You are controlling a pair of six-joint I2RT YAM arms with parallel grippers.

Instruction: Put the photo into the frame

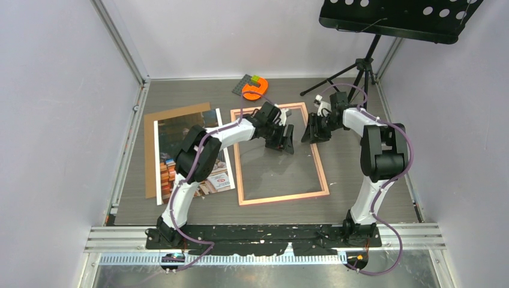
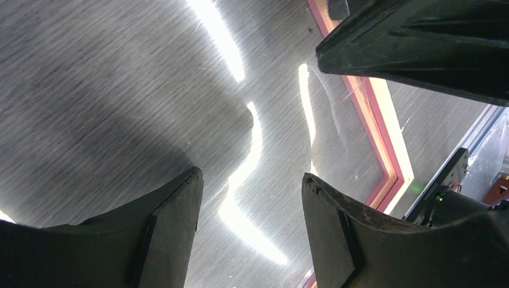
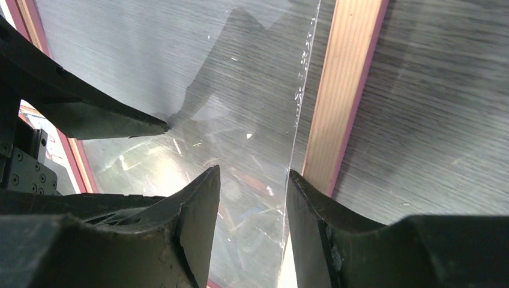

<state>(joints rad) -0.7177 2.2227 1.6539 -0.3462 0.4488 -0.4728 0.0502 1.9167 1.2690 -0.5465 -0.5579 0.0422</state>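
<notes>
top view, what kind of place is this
Probably a robotics lab enclosure: plain white walls boxing in a grey table, aluminium rails along its edges, and a black music stand on a tripod.

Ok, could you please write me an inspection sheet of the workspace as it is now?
surface: dark wood-grain table.
job's things: photo flat on the left, on a brown backing board; pink frame flat in the centre, no photo inside.
clutter: orange object at the far edge.
grippers: left gripper open above the clear pane; right gripper open, the pane's edge between its fingers.
cables: purple cables along both arms.
surroundings: white walls; black music stand far right.
</notes>
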